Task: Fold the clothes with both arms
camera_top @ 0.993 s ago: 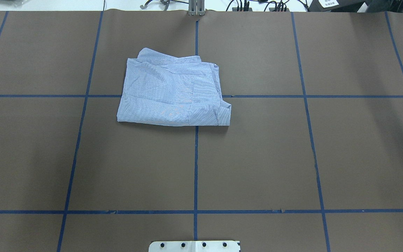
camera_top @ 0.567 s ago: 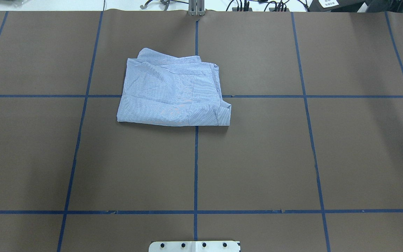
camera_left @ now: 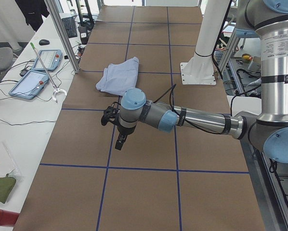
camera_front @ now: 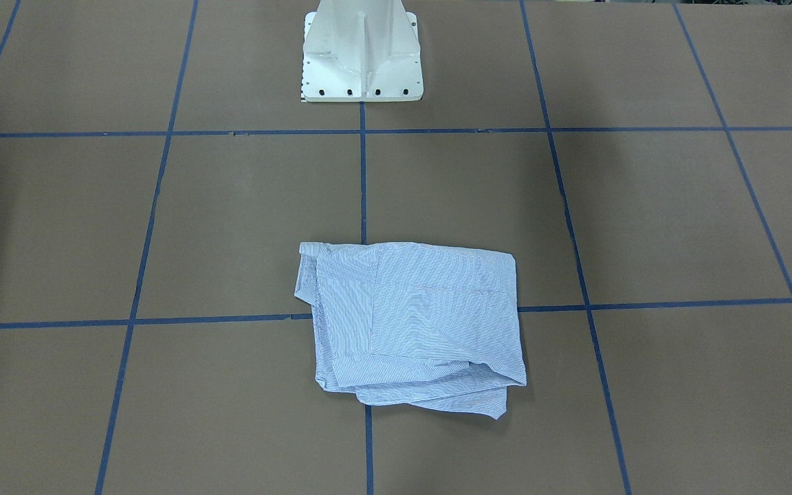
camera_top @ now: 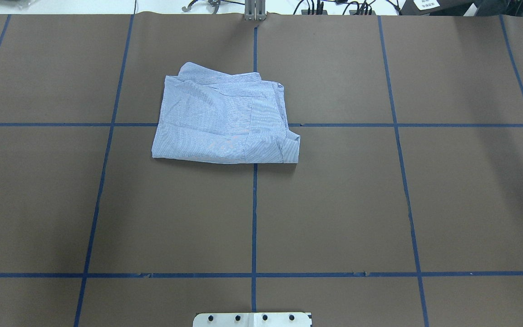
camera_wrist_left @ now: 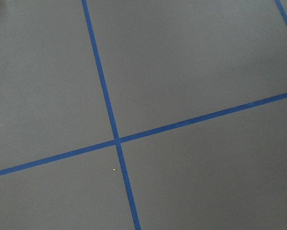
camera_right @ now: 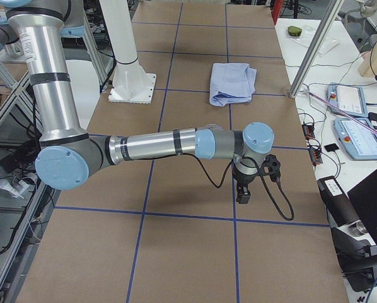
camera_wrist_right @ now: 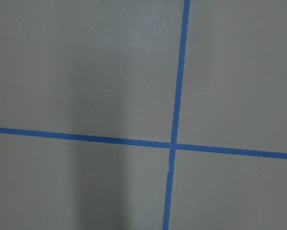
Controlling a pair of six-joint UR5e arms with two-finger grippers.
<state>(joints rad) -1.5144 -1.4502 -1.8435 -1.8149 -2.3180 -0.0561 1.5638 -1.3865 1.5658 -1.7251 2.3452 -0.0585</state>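
Note:
The light blue striped shirt (camera_top: 223,120) lies folded into a rough rectangle on the brown table, left of centre at the far side in the overhead view. It also shows in the front view (camera_front: 416,323) and both side views (camera_left: 120,77) (camera_right: 232,82). My left gripper (camera_left: 121,141) hangs above the table's left end, pointing down, far from the shirt. My right gripper (camera_right: 244,196) hangs likewise at the right end. Both show only in side views, and both are open. Both wrist views show only bare table with blue tape lines.
The white pedestal base (camera_front: 361,62) stands at the robot's edge of the table. Blue tape lines (camera_top: 253,218) divide the brown surface. Side tables with tablet pendants (camera_left: 38,72) (camera_right: 352,107) and aluminium posts (camera_left: 62,33) (camera_right: 314,50) flank the far edge.

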